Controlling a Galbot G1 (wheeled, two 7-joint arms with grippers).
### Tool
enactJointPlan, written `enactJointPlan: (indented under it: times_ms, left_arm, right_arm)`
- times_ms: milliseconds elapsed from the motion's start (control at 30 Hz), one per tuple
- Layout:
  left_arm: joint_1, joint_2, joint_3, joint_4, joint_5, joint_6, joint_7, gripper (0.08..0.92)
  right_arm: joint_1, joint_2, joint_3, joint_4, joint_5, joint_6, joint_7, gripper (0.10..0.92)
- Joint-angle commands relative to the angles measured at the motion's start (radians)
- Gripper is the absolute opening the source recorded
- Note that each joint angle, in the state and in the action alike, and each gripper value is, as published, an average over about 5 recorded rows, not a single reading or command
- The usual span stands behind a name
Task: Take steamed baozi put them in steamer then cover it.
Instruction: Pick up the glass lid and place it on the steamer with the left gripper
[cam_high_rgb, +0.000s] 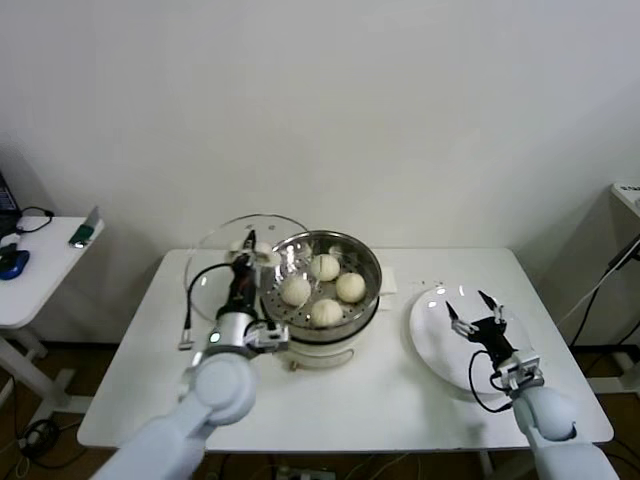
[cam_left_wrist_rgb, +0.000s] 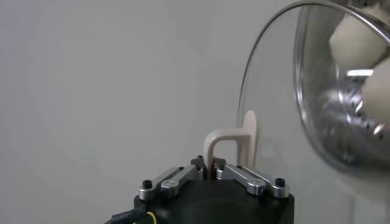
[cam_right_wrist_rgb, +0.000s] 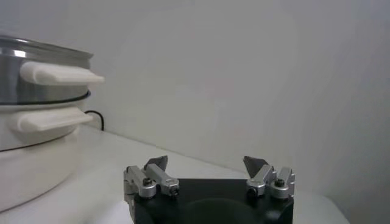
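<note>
All 4 buns (cam_high_rgb: 322, 288) sit in the steamer (cam_high_rgb: 368, 262) on the counter (cam_high_rgb: 400, 390). The left pincer (cam_high_rgb: 247, 247) pinches the lid (cam_high_rgb: 215, 262) by its handle, tilted beside the pot, ready for covering. The right pincer (cam_high_rgb: 473, 307) hangs wide, idle over the plate (cam_high_rgb: 432, 345).

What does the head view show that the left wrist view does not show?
Only the head view shows all four buns counted inside the steamer, the white plate and the open right gripper above it. Only the left wrist view shows the left gripper shut on the lid's cream handle up close. Both show the glass lid held tilted beside the steamer, not yet on it.
</note>
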Motion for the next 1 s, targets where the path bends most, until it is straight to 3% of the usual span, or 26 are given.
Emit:
enactJointPlan:
  times_ms: [33,433,1000]
  left_arm:
    - [-0.131,-0.286,0.127,0.2,0.095,0.049,0.053,0.15]
    - [-0.125,-0.377,0.136,0.313,0.087,0.049,0.009,0.15]
    - [-0.155,-0.329,0.147,0.344,0.082,0.049,0.047,0.15]
  right_arm:
    - [0.012,-0.004,0.003,-0.032,-0.011,0.008,-0.007,0.823]
    - [0.009,0.0,0.011,-0.052,-0.028,0.02,-0.014,0.823]
    - [0.012,0.004,0.014,-0.068,-0.042,0.03,-0.022,0.823]
